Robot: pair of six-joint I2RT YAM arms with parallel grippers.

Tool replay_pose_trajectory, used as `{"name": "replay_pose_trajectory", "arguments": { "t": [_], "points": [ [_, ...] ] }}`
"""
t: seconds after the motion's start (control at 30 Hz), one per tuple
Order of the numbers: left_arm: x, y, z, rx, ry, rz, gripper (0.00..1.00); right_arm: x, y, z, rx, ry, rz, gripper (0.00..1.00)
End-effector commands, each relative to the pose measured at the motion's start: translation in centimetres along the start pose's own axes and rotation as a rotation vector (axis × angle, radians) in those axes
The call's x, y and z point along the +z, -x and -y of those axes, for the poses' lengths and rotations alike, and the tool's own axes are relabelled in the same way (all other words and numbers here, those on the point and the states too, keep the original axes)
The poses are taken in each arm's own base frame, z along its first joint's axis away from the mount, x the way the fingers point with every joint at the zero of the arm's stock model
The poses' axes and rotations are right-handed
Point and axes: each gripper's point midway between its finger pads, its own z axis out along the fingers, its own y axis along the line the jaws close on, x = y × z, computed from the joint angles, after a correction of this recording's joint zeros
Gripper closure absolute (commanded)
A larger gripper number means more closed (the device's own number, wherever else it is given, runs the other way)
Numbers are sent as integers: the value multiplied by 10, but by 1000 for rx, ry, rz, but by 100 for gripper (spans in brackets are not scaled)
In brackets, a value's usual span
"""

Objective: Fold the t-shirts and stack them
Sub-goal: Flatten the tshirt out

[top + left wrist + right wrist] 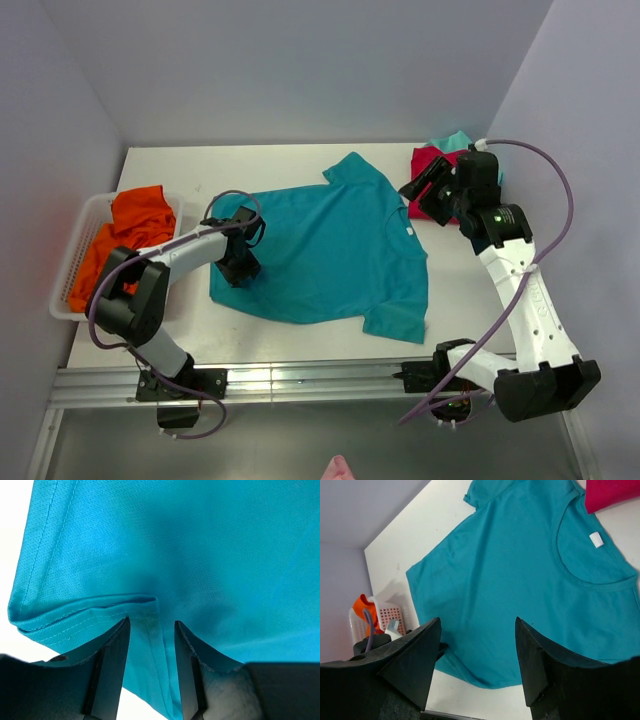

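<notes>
The teal-blue t-shirt lies spread flat mid-table, its white neck label toward the right. My left gripper sits low at the shirt's left hem. In the left wrist view the gripper is open, and a rumpled fold of the hem lies between and ahead of its jaws. My right gripper hovers open and empty above the back right. Its wrist view looks down on the shirt and the label. A red shirt and a light-teal one lie at the back right.
A white perforated basket at the table's left edge holds the orange shirt; the basket also shows in the right wrist view. Grey walls close in the table on three sides. A metal rail runs along the near edge.
</notes>
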Motion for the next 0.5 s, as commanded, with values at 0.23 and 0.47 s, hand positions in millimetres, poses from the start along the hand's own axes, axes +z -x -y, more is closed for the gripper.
{"name": "replay_pose_trajectory", "arguments": {
  "t": [0.23, 0.47],
  "points": [
    [-5, 4, 5, -3, 19, 32, 57, -12, 3, 1, -11, 9, 28, 33],
    [2, 1, -1, 4, 49, 24, 58, -14, 2, 1, -13, 15, 30, 34]
  ]
}}
